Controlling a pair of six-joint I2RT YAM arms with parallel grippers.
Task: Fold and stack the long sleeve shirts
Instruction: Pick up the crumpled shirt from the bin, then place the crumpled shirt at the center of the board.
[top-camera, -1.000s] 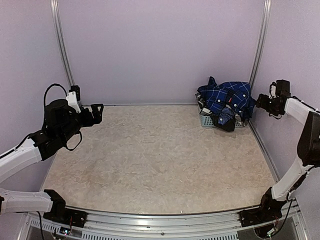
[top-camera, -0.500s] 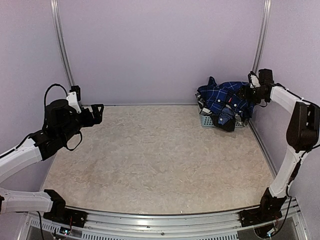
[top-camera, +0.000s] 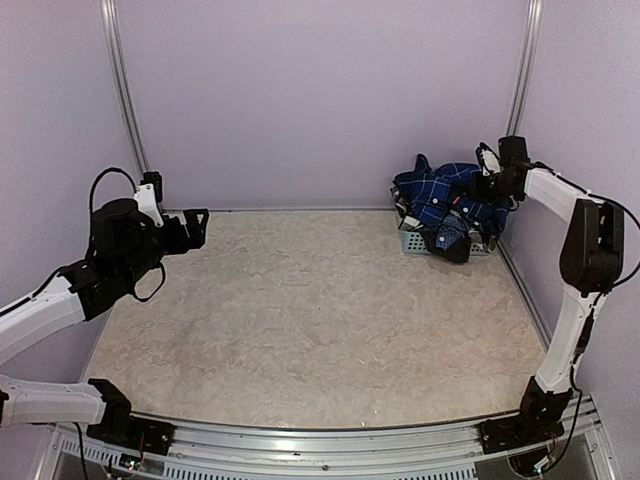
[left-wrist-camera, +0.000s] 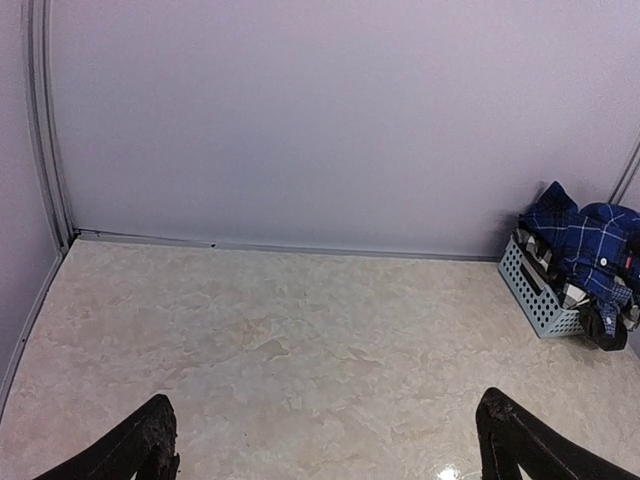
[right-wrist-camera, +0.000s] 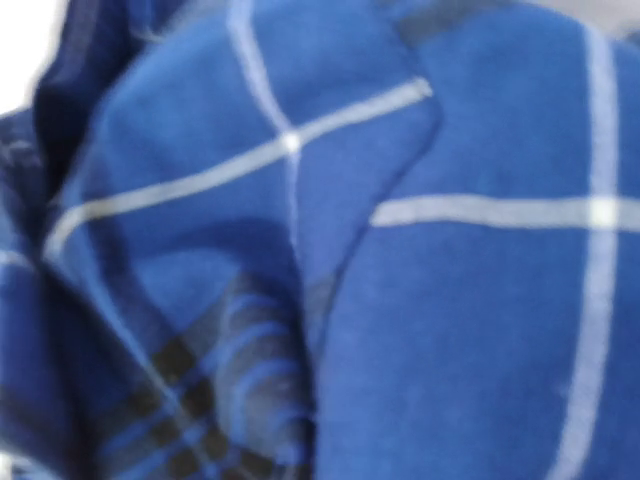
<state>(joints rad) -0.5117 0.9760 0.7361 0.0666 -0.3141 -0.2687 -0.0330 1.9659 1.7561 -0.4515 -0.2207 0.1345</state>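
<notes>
While the left arm hangs over the table's (top-camera: 300, 310) left side, the right arm reaches into the far right corner, where the basket (top-camera: 411, 241) sits on the table close to the back wall (top-camera: 320, 100) and the right wall. The navy shirt (top-camera: 445, 193) lies crumpled in a heap on top of the basket, spilling over its rim, its white grid lines showing. The right gripper (top-camera: 481, 186) is closed on the cloth at the heap's upper right side. In the right wrist view, blurred blue cloth with white lines fills everything, so near that the fingers themselves are hidden. A darker patch with black lines sits low on the left of that view.

From the left wrist view a strip of the checked shirt (left-wrist-camera: 566, 292) shows under the navy one, just above the basket's rim. A dark cloth (top-camera: 453, 240) hangs over the middle of the basket's front side; which shirt it belongs to I cannot tell.

The left gripper (top-camera: 196, 226) is wide open and holds nothing. It is raised above the table and points across it toward the right. Its two black fingers (left-wrist-camera: 148, 452) stand far apart at the bottom of its own view, with bare marbled tabletop between them. It is well apart from the basket and both shirts
</notes>
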